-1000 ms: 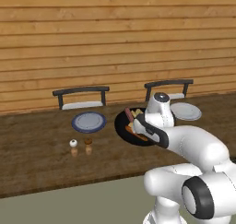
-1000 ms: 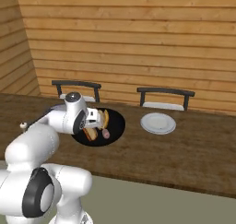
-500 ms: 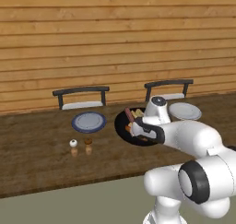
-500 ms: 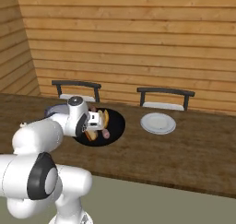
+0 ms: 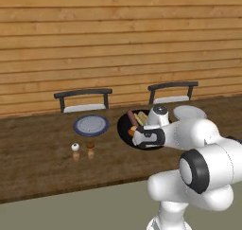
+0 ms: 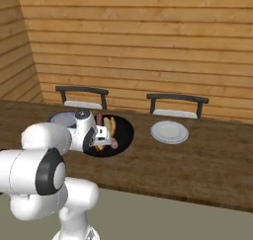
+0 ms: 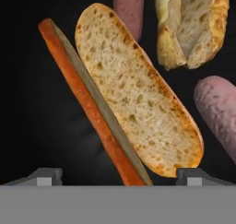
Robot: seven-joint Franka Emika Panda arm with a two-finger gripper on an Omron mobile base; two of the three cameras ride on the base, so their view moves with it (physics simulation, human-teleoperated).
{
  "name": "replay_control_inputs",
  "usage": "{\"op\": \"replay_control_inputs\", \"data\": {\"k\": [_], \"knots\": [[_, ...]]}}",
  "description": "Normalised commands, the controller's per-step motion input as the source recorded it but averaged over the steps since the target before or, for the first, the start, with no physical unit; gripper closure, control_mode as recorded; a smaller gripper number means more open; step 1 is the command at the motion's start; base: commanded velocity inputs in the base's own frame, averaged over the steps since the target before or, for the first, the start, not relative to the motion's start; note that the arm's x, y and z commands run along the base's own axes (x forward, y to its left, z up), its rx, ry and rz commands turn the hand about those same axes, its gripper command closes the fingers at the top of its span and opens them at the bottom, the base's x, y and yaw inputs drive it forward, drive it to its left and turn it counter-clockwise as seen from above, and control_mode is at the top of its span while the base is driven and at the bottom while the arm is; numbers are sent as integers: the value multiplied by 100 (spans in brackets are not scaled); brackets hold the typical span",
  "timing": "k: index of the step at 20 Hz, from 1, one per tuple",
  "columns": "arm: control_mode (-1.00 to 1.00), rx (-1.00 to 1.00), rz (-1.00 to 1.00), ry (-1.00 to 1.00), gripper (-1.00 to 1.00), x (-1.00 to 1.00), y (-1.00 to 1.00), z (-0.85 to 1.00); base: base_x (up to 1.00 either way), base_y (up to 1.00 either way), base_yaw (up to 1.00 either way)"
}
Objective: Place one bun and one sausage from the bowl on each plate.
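Lowered since the earlier frame, the gripper (image 7: 118, 174) hangs wide open and empty astride a split bun (image 7: 133, 94) in the bowl (image 5: 126, 129); closing off-centre could tip it.

Two small round plates, one blue-grey and one white, flank one wide black bowl (image 6: 123, 133). It holds two split tan buns (image 7: 138, 98) (image 7: 191, 22) and two pink sausages (image 7: 129, 8) (image 7: 219, 110). Two little shakers (image 5: 75, 149) (image 5: 90, 148) stand on the wooden bench (image 5: 38, 163).
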Motion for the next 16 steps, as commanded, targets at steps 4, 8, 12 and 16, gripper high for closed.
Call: {"op": "replay_control_inputs", "data": {"k": [4,8,12,16], "knots": [[-100,0,0,-1,-100,-9,0,0,0,0,0],[-100,0,2,1,-100,4,0,2,0,0,0],[-100,0,4,9,100,22,2,-16,0,0,0],[-100,0,5,8,100,19,0,-22,0,0,0]]}}
